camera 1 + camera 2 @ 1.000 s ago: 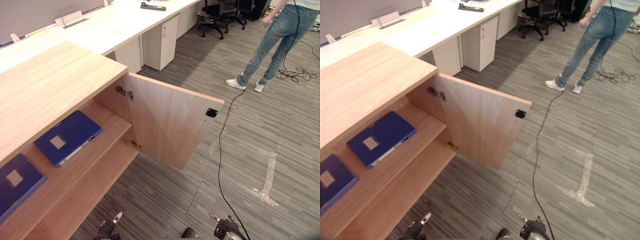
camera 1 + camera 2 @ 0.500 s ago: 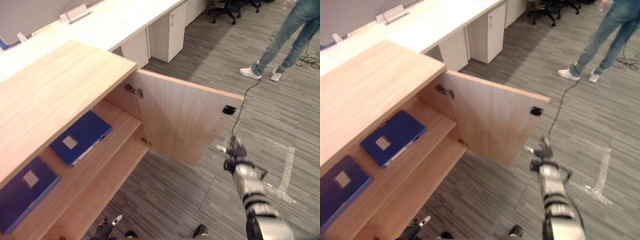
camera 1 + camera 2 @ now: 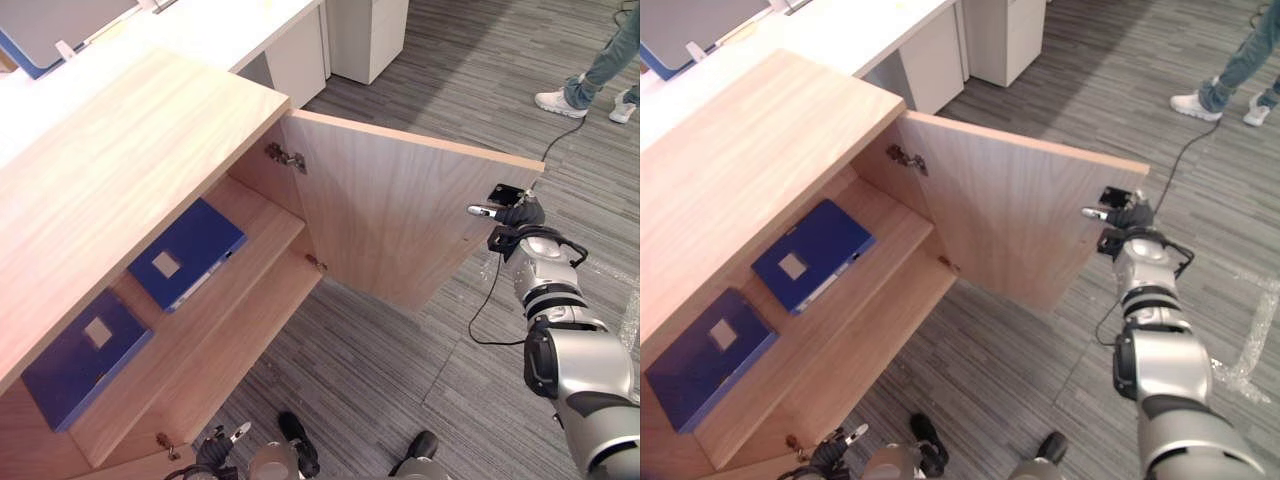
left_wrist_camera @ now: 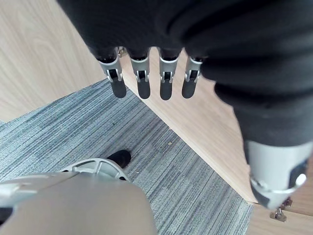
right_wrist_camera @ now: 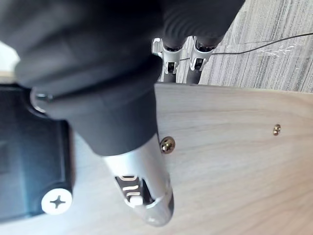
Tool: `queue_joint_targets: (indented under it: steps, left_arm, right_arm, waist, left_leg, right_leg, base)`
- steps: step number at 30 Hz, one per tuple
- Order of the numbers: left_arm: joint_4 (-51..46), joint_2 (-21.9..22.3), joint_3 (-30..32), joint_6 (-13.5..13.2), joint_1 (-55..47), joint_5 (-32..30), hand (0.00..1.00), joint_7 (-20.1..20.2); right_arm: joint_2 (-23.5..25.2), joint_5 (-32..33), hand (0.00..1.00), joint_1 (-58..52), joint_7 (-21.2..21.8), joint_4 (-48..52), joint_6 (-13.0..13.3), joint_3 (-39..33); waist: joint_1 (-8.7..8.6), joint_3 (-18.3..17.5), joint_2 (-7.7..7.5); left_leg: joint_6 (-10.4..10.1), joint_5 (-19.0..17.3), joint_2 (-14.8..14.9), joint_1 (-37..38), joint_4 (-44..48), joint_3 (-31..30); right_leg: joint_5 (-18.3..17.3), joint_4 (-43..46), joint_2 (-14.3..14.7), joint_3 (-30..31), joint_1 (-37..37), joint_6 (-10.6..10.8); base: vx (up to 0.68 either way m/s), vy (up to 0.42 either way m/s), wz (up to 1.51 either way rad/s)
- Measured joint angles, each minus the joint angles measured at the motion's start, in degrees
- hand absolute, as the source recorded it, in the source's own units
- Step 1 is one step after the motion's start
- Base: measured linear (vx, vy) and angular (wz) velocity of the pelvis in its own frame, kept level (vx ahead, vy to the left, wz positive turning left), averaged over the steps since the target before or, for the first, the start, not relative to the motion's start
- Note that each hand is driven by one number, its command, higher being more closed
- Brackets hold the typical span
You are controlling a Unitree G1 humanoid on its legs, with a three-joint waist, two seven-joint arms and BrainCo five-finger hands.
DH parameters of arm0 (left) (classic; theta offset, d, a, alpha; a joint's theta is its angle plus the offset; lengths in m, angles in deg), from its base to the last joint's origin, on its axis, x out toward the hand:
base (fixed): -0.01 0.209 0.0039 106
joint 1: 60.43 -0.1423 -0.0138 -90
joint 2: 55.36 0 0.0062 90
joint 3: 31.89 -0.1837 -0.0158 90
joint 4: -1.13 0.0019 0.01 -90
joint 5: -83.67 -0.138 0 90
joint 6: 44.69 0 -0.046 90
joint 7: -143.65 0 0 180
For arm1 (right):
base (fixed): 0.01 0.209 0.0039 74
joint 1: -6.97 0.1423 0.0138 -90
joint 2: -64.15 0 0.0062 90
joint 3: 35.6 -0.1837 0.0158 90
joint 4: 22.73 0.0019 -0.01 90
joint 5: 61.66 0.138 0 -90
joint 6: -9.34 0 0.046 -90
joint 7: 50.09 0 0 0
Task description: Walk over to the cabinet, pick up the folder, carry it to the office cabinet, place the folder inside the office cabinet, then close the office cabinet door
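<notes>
My right arm (image 3: 565, 360) reached forward and away from me on my right side, the forearm and wrist running in one line. My right hand (image 3: 516, 216) sat at its far end under the dark ribbed cover. My left hand (image 4: 166, 29) hung low beside me and pointed at the floor, its fingers (image 4: 142, 84) straight, side by side, holding nothing.

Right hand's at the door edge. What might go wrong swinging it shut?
Right hand sits at the light wooden door's free edge by the black latch; it may slip off or get trapped. Left hand hangs low by the wooden cabinet's front, possibly in the door's path.
</notes>
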Motion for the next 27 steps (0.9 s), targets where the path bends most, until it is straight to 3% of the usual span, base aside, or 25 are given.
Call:
queue_joint_targets:
  steps: [4,9,12,15,20,23,25,27]
  left_arm:
    - [-0.19,0.13,-0.17,0.02,0.24,0.02,0.00,-0.01]
    - [-0.75,0.13,-0.20,0.04,0.17,-0.05,0.00,-0.01]
    - [-0.72,0.13,-0.17,0.04,0.12,-0.46,0.00,0.00]
    - [-0.65,0.02,0.11,0.02,0.04,-1.40,0.00,0.36]
    - [0.03,-0.06,0.41,-0.49,0.03,-3.96,0.00,1.70]
    - [0.36,-0.15,1.64,-1.20,0.05,-5.87,0.00,2.34]
    - [0.57,-0.36,2.68,-1.39,0.05,-6.49,0.00,2.43]
    - [0.93,-0.43,3.91,-1.41,0.18,-7.54,0.00,2.77]
  right_arm:
    - [-0.34,0.11,0.00,2.77,-0.16,-1.14,-0.02,-0.25]
    - [0.17,-0.07,0.00,3.27,-0.17,-0.60,0.01,1.04]
    - [-0.16,-0.79,0.00,1.94,0.49,5.01,-0.25,11.14]
    - [-4.12,-1.12,0.00,-2.25,3.23,16.72,-0.33,23.85]
    - [-14.16,2.23,0.00,-7.20,12.14,37.68,0.05,44.31]
    - [-20.73,1.86,0.00,-7.33,19.21,50.83,0.57,57.28]
    - [-21.81,1.03,0.00,-7.66,22.70,56.93,0.63,61.55]
    - [-21.81,1.07,0.00,-9.14,29.58,64.66,1.29,64.11]
  waist:
    - [-0.04,1.71,1.28]
    - [0.64,1.81,1.46]
    - [-0.04,1.84,1.45]
    - [-1.06,1.84,1.45]
    - [-3.77,1.77,1.38]
    - [-4.15,0.77,0.94]
    - [-3.96,-0.18,0.26]
    - [-3.32,-0.68,-0.66]
  left_leg:
    - [-0.17,1.72,1.24,-1.11,-0.54,-0.94]
    - [-0.42,5.32,1.98,-1.33,-4.45,-0.83]
    - [-0.61,6.07,2.48,-1.23,-5.28,-0.24]
    - [-0.61,6.07,2.98,-1.17,-5.27,1.48]
    - [-0.70,6.16,4.84,0.36,-5.15,4.03]
    - [-1.05,6.66,6.44,0.74,-4.89,5.42]
    - [-1.09,7.52,7.41,0.72,-4.73,5.40]
    - [-1.50,8.54,8.33,0.70,-4.63,5.27]
  right_leg:
    - [-0.03,-0.09,1.29,-0.49,-0.55,0.57]
    - [0.00,-0.05,3.14,-0.32,-2.27,0.71]
    - [0.04,-0.04,3.84,0.36,-2.99,0.66]
    - [0.06,0.10,4.21,1.86,-4.23,0.63]
    - [-0.21,-0.42,6.15,4.04,-4.35,0.30]
    - [-0.89,-0.71,7.82,4.56,-4.33,-0.58]
    - [-1.51,-0.67,8.75,4.34,-4.30,-1.14]
    - [-2.36,-0.31,9.56,4.14,-4.08,-1.68]
  base:
    - [-0.12,-0.017,0.08]
    - [-0.09,-0.009,-0.03]
    - [-0.05,-0.001,-0.13]
    - [0.00,-0.001,-0.27]
    - [0.02,-0.033,-0.30]
    - [0.00,-0.060,-0.21]
    - [0.01,-0.087,0.03]
    - [0.00,-0.073,0.10]
